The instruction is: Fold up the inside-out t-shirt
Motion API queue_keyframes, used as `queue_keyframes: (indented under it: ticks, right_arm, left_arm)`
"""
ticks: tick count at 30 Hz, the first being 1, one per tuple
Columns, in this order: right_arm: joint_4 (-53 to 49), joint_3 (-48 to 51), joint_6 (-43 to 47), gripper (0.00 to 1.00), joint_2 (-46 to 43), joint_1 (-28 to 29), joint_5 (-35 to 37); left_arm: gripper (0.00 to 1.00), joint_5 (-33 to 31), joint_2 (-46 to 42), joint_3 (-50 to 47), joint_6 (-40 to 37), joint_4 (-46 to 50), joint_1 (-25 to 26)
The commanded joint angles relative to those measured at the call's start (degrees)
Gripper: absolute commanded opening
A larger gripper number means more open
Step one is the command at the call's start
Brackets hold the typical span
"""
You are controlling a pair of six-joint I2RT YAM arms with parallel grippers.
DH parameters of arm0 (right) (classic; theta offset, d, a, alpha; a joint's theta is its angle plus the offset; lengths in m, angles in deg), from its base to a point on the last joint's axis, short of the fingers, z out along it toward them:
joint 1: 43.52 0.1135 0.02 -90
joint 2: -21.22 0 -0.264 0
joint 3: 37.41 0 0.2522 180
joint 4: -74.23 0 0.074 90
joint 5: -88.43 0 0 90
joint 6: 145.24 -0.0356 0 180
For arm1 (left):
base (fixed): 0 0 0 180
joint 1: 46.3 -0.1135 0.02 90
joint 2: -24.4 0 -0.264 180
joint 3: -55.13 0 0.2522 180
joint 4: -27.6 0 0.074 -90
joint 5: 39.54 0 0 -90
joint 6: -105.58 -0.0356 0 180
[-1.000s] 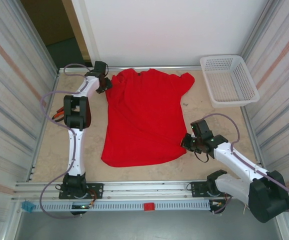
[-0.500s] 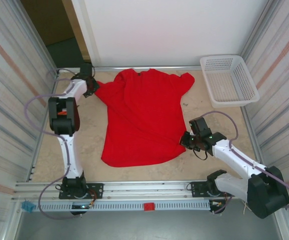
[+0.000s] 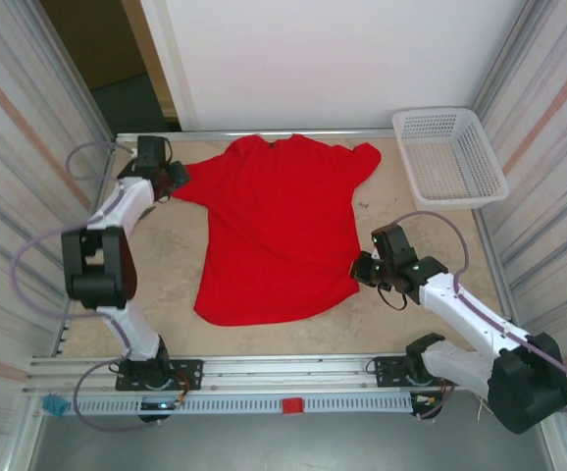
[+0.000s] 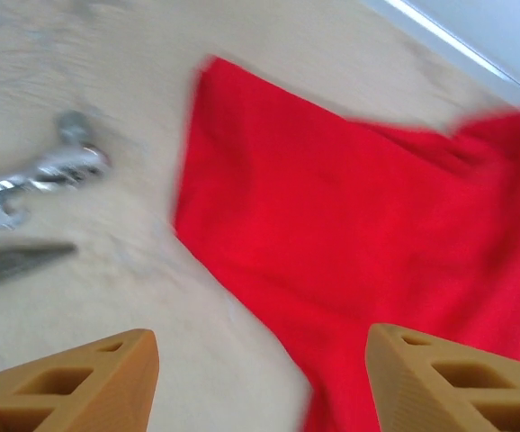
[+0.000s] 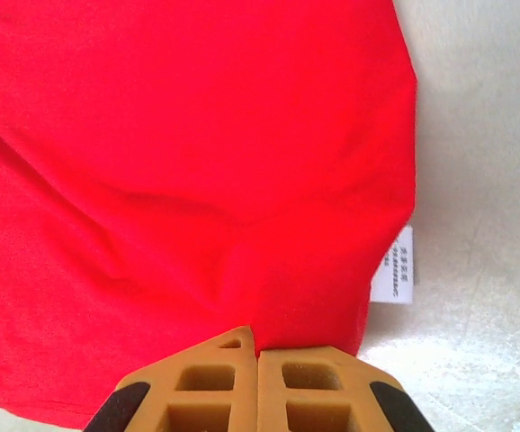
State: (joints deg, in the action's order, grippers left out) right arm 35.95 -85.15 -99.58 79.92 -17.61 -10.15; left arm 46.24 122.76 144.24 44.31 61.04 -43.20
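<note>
The inside-out t-shirt (image 3: 279,231) lies spread flat on the table, bright red, collar toward the back wall. Its left sleeve (image 4: 332,225) stretches out sideways. My left gripper (image 3: 169,177) sits at that sleeve's tip; its fingers (image 4: 458,382) stand wide apart, open, with bare table and the sleeve's edge between them, gripping nothing. My right gripper (image 3: 362,271) is at the shirt's lower right side edge. In the right wrist view, the gripper (image 5: 257,353) is shut on a pinch of the red cloth (image 5: 197,162). A small pale tag (image 5: 395,268) hangs beside the pinch.
A white plastic basket (image 3: 450,157) stands at the back right corner. Metal parts (image 4: 53,171) lie on the table left of the sleeve. Ribbed side walls and a metal rail (image 3: 283,368) at the near edge bound the table. Bare table (image 3: 166,265) lies left of the shirt.
My left arm swung out to the left, drawing the left sleeve sideways, then its jaws opened and let the sleeve go. The right gripper kept its pinch and barely moved.
</note>
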Motion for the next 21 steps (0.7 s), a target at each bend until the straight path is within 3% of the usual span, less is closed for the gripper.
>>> queue_keyframes:
  ticks: [1,6,10,16,21]
  right_arm:
    - [-1.9,-3.1,1.4,0.0,-1.7,0.4,0.6]
    - [-2.5,-5.0,1.8,0.0,-1.7,0.4,0.7]
    - [-2.1,-5.1,1.7,0.0,-1.6,0.2,0.3]
    - [-1.1,-5.2,0.9,0.0,-0.8,0.2,-0.1]
    - [0.0,-5.4,0.4,0.0,-0.2,0.3,-0.3]
  left_arm:
    - [0.63,3.8,-12.1,-9.1,-8.6,-1.6,9.4]
    - [0.64,1.5,-23.2,-24.0,-15.4,-4.8,28.1]
    - [0.64,-6.0,-26.9,-33.0,-20.2,-11.6,42.7]
    - [0.66,-11.4,-23.2,-36.1,-22.2,-17.5,55.6]
    - [0.68,-13.9,-16.4,-34.3,-23.0,-19.7,62.5]
